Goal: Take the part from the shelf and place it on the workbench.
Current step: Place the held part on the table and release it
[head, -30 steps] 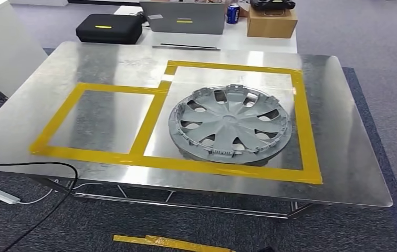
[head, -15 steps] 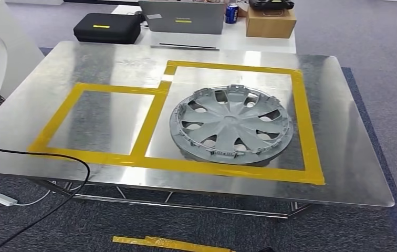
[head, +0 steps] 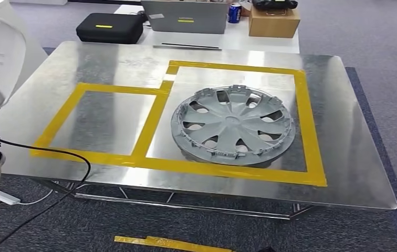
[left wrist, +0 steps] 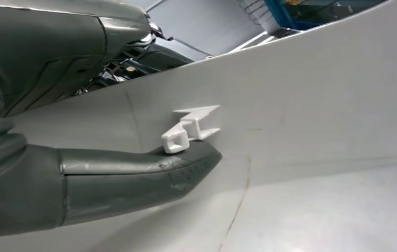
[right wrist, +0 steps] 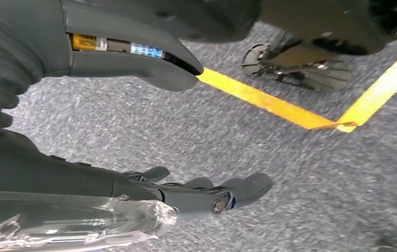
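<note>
White part (left wrist: 133, 115) against left hand's fingers (left wrist: 133, 178), over the workbench (head: 343, 173) edge

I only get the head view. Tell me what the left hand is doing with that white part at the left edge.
Observer: The left hand grips the white part, with the thumb lying along its face next to a small white clip.
Operator: Report the right hand.
Observer: The right hand hangs over grey carpet, fingers apart, holding nothing.
Operator: Say what is on the floor there.
Observer: Yellow tape lines that meet at a corner.
</note>
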You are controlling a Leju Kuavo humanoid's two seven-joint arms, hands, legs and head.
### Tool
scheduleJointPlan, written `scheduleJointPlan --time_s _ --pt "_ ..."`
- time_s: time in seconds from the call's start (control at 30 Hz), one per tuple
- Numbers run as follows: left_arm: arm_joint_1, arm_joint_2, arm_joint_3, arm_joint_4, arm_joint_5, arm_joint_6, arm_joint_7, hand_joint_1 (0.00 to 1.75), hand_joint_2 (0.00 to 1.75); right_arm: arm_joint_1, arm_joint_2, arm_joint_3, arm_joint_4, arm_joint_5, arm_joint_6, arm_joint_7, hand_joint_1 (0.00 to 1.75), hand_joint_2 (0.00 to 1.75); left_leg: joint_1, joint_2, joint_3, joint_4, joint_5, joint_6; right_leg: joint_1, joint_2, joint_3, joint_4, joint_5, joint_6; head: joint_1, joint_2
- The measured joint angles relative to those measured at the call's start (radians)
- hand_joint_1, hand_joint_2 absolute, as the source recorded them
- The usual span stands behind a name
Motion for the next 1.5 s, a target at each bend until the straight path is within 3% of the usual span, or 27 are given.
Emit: scheduleJointPlan --time_s 0.07,0.1,0.2,0.23,0.27,0.33,0.4,0.47,0.57,0.63,0.7,0.73,0.77,0.8,0.87,0.93,1.03,1.1,1.2,1.23,1.27,1.3,1.4,1.43,1.5 --pt "-0.002 0.003 -0.001 0.012 0.006 -0.002 -0.001 1.75 1.75 0.003 0.000 0.000 0.000 -0.002 -0.003 -0.001 0.00 1.75 0.003 0.001 -0.005 0.016 -0.016 -0.009 -0.003 0.000 0.006 -0.011 0.005 -0.009 -0.001 0.000" --pt "-0.005 0.005 -0.001 0.018 0.009 -0.003 -0.002 1.75 1.75 0.003 -0.001 0.000 0.000 -0.003 -0.004 -0.002 0.00 1.75 0.003 0.001 -0.019 0.048 -0.038 -0.013 -0.005 0.000 0.010 -0.016 0.008 -0.014 -0.001 0.000" --pt "-0.008 0.005 -0.002 0.037 0.028 -0.009 0.000 1.75 1.75 0.003 -0.001 0.000 0.000 -0.006 -0.006 -0.006 0.00 1.75 0.004 0.001 -0.100 0.217 -0.116 -0.019 -0.005 0.000 0.013 -0.018 0.007 -0.019 -0.002 0.000" --pt "-0.006 0.004 -0.002 0.043 0.037 -0.011 0.002 1.75 1.75 0.004 -0.001 0.000 0.000 -0.008 -0.006 -0.007 0.00 1.75 0.005 0.001 -0.118 0.249 -0.119 -0.021 -0.005 0.000 0.013 -0.017 0.006 -0.020 -0.002 0.000" --pt "-0.005 0.003 -0.002 0.048 0.046 -0.013 0.003 1.75 1.75 0.005 -0.001 0.000 0.001 -0.009 -0.007 -0.008 0.00 1.75 0.006 0.001 -0.120 0.250 -0.104 -0.023 -0.005 0.000 0.014 -0.017 0.005 -0.020 -0.002 0.000" --pt "-0.006 0.002 -0.002 0.056 0.059 -0.014 0.003 1.75 1.75 0.005 -0.001 0.000 0.001 -0.012 -0.008 -0.009 0.00 1.75 0.007 0.002 -0.077 0.154 -0.034 -0.023 -0.006 0.001 0.016 -0.013 0.002 -0.017 -0.002 0.000" --pt "-0.011 0.001 -0.002 0.062 0.068 -0.018 0.003 1.75 1.75 0.004 -0.001 0.000 0.001 -0.012 -0.009 -0.011 0.00 1.75 0.005 0.002 -0.024 0.046 0.009 -0.019 -0.003 0.002 0.014 -0.006 -0.003 -0.009 -0.002 0.000" --pt "-0.012 -0.002 -0.001 0.068 0.085 -0.028 0.004 1.75 1.75 0.005 -0.001 0.000 0.002 -0.014 -0.011 -0.012 0.00 1.75 0.001 0.002 -0.008 0.008 0.007 -0.010 -0.001 0.002 0.010 -0.002 -0.005 0.001 -0.001 0.000" --pt "-0.008 -0.006 0.004 0.075 0.112 -0.040 0.006 1.75 1.75 0.006 -0.001 0.000 0.003 -0.017 -0.013 -0.014 0.00 1.75 0.003 0.001 -0.006 0.001 0.008 0.008 -0.003 0.000 0.002 0.010 -0.017 0.014 0.000 0.000" --pt "-0.008 -0.009 0.009 0.080 0.125 -0.045 0.006 1.75 1.75 0.006 -0.002 0.000 0.003 -0.019 -0.016 -0.014 0.00 1.75 0.006 0.002 -0.004 -0.001 0.009 0.017 -0.004 -0.002 -0.037 0.089 -0.062 0.024 0.005 0.000" --pt "-0.004 -0.013 0.012 0.089 0.146 -0.051 0.006 1.75 1.75 0.008 -0.002 0.000 0.003 -0.022 -0.019 -0.015 0.00 1.75 0.005 0.003 -0.004 -0.001 0.009 0.021 -0.006 -0.003 -0.103 0.223 -0.117 0.029 0.009 0.000" --pt "-0.001 -0.015 0.014 0.095 0.160 -0.056 0.006 1.75 1.75 0.009 -0.002 0.000 0.004 -0.025 -0.021 -0.016 0.00 1.75 0.004 0.002 -0.004 -0.001 0.009 0.021 -0.007 -0.003 -0.129 0.270 -0.127 0.029 0.009 0.000" --pt "0.004 -0.017 0.016 0.101 0.173 -0.061 0.005 1.75 1.75 0.011 -0.002 0.000 0.004 -0.027 -0.022 -0.017 0.00 1.75 0.002 0.002 -0.004 0.000 0.008 0.022 -0.007 -0.003 -0.138 0.281 -0.119 0.028 0.009 0.000" --pt "0.007 -0.020 0.019 0.107 0.186 -0.067 0.004 1.75 1.75 0.011 -0.002 0.000 0.004 -0.029 -0.023 -0.019 0.00 1.75 0.001 0.002 -0.003 0.000 0.008 0.022 -0.006 -0.003 -0.127 0.252 -0.094 0.024 0.009 0.000" --pt "0.012 -0.023 0.024 0.116 0.205 -0.076 0.002 1.75 1.75 0.011 -0.003 0.000 0.004 -0.031 -0.026 -0.022 0.00 1.75 -0.001 0.001 -0.002 0.000 0.007 0.021 -0.003 -0.003 -0.064 0.118 -0.028 0.012 0.009 0.000" --pt "0.013 -0.026 0.031 0.123 0.218 -0.083 0.002 1.75 1.75 0.009 -0.005 0.000 0.004 -0.033 -0.028 -0.025 0.00 1.75 -0.003 0.000 -0.003 0.000 0.006 0.015 0.001 -0.002 -0.010 0.016 0.001 0.004 0.008 0.000" --pt "0.025 -0.029 0.041 0.135 0.235 -0.093 0.001 1.75 1.75 0.013 -0.005 0.000 0.005 -0.037 -0.031 -0.026 0.00 1.75 -0.002 0.000 -0.002 -0.003 0.006 -0.001 0.002 -0.001 0.005 -0.006 0.002 -0.005 0.008 0.000" --pt "0.034 -0.029 0.043 0.142 0.241 -0.096 0.000 1.75 1.75 0.014 -0.006 0.000 0.006 -0.039 -0.032 -0.027 0.00 1.75 0.000 0.001 -0.011 0.021 -0.016 -0.010 -0.001 -0.002 0.012 -0.018 0.009 -0.016 0.006 0.000" --pt "0.046 -0.030 0.051 0.153 0.253 -0.103 -0.004 1.75 1.75 0.014 -0.007 0.000 0.007 -0.041 -0.036 -0.030 0.00 1.75 0.000 0.001 -0.080 0.177 -0.101 -0.020 -0.002 -0.002 0.016 -0.025 0.012 -0.023 0.003 0.000" --pt "0.054 -0.030 0.054 0.157 0.257 -0.105 -0.007 1.75 1.75 0.014 -0.007 0.000 0.008 -0.042 -0.037 -0.031 0.00 1.75 0.001 0.001 -0.103 0.225 -0.116 -0.022 -0.002 -0.002 0.017 -0.024 0.012 -0.024 0.003 0.000" --pt "0.062 -0.031 0.056 0.161 0.260 -0.108 -0.010 1.75 1.75 0.015 -0.007 0.000 0.010 -0.043 -0.038 -0.032 0.00 1.75 0.001 0.002 -0.113 0.246 -0.115 -0.024 -0.002 -0.001 0.017 -0.023 0.011 -0.024 0.003 0.000" --pt "0.069 -0.032 0.058 0.164 0.261 -0.111 -0.013 1.75 1.75 0.017 -0.007 0.000 0.011 -0.043 -0.039 -0.032 0.00 1.75 0.002 0.002 -0.107 0.231 -0.094 -0.024 -0.002 -0.001 0.017 -0.022 0.010 -0.023 0.003 0.000" --pt "0.074 -0.034 0.059 0.169 0.267 -0.124 -0.019 1.75 1.75 0.019 -0.007 0.000 0.013 -0.043 -0.042 -0.033 0.00 1.75 0.003 0.002 -0.024 0.063 -0.009 -0.021 0.000 0.000 0.015 -0.011 0.003 -0.016 0.003 0.000" --pt "0.074 -0.035 0.059 0.170 0.269 -0.127 -0.020 1.75 1.75 0.018 -0.007 0.000 0.013 -0.044 -0.043 -0.034 0.00 1.75 0.002 0.002 -0.005 0.023 0.001 -0.017 0.002 0.000 0.012 -0.006 0.001 -0.011 0.003 0.000" --pt "0.076 -0.038 0.060 0.172 0.271 -0.131 -0.021 1.75 1.75 0.018 -0.007 0.000 0.013 -0.044 -0.044 -0.035 0.00 1.75 -0.002 0.001 0.006 -0.001 -0.001 -0.005 0.003 0.000 0.008 -0.003 0.000 -0.002 0.003 0.000"
